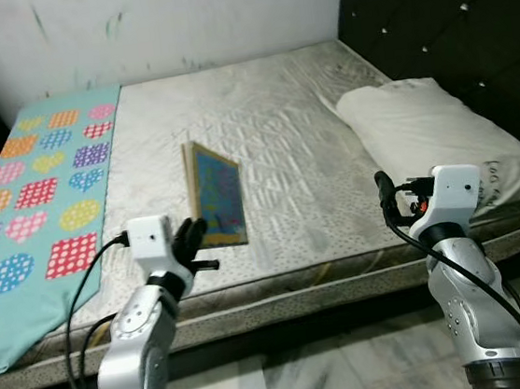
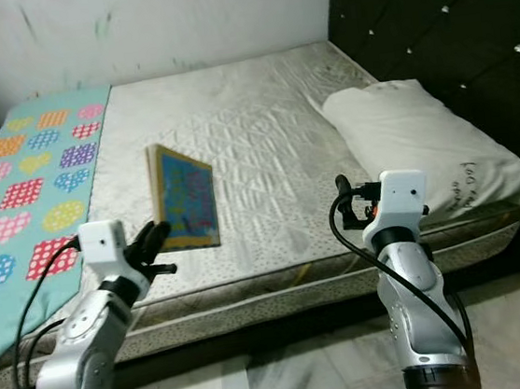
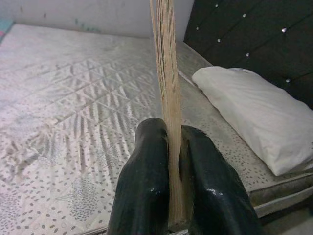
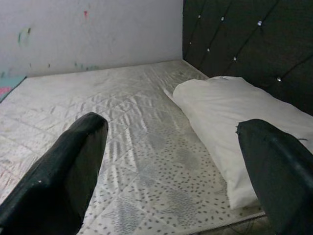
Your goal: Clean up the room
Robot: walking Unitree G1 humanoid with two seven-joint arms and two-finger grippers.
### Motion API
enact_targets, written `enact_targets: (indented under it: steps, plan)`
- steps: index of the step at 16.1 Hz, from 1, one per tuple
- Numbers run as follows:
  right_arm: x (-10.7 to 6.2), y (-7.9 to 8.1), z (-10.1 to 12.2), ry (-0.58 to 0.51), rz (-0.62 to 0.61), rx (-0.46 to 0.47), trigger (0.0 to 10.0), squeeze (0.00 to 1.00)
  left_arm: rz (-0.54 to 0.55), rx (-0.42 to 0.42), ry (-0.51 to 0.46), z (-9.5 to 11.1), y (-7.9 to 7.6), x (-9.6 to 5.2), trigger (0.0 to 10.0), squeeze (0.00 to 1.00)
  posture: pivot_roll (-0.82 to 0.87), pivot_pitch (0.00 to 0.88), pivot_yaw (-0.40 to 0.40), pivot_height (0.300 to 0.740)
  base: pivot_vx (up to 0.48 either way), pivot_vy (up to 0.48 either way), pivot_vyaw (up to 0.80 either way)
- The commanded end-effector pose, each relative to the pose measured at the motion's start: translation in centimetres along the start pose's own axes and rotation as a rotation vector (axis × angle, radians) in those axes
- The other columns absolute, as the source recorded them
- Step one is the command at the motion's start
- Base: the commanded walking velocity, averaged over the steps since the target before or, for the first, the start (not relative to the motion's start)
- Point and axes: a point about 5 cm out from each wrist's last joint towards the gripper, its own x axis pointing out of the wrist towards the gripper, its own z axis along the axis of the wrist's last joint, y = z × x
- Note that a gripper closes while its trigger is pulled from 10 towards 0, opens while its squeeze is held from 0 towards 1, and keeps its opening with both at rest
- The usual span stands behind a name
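I'm looking down at a bed (image 1: 270,118) with a bare, patterned grey-white mattress, set against a white wall and a dark tufted headboard (image 1: 446,14) on my right. My left gripper (image 1: 193,242) hovers by the near edge of the mattress and is clamped on a thin book (image 1: 216,195) with a blue cover and pale page edges; in the left wrist view its two black fingers (image 3: 146,186) press against either side of the book's edge, which stands on end between them. The book is held tilted above the mattress, its near corner in the gripper and the rest leaning away toward the middle of the bed. To my left a teal blanket (image 1: 30,197) with coloured heart patches covers that side of the mattress and hangs over the front edge. A white pillow (image 1: 432,137) lies on the right side of the bed beside the headboard. My right gripper (image 1: 388,195) hovers near the front right edge of the mattress, just short of the pillow; in the right wrist view its fingers (image 4: 63,171) are spread wide apart with nothing between them
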Motion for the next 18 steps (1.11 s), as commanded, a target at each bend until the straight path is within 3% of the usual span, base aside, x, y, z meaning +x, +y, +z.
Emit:
enact_targets:
  steps: [1,6,14,18]
  plan:
    - [0.11,0.23,0.43,-0.019,0.008,0.002,10.0,0.00,-0.032,0.012,-0.056,1.09,-0.24,0.12,10.0,0.00,-0.24,0.000,0.062,0.740,0.000,0.000,0.00]
    - [0.13,0.22,0.34,-0.020,0.008,-0.002,10.0,0.00,-0.086,0.003,-0.090,1.54,-0.66,-0.02,10.0,0.00,-0.24,0.000,0.060,0.740,0.114,0.000,0.00]
    - [0.20,0.08,0.38,-0.025,0.003,-0.010,10.0,0.00,-0.117,0.000,-0.095,1.44,-0.93,-0.17,10.0,0.00,-0.24,0.000,0.062,0.740,0.460,0.000,0.00]
    - [0.11,0.07,0.28,-0.024,-0.004,-0.014,10.0,0.00,-0.051,0.014,-0.066,1.07,-0.44,-0.08,10.0,0.00,-0.24,0.000,0.064,0.740,0.303,0.000,0.00]
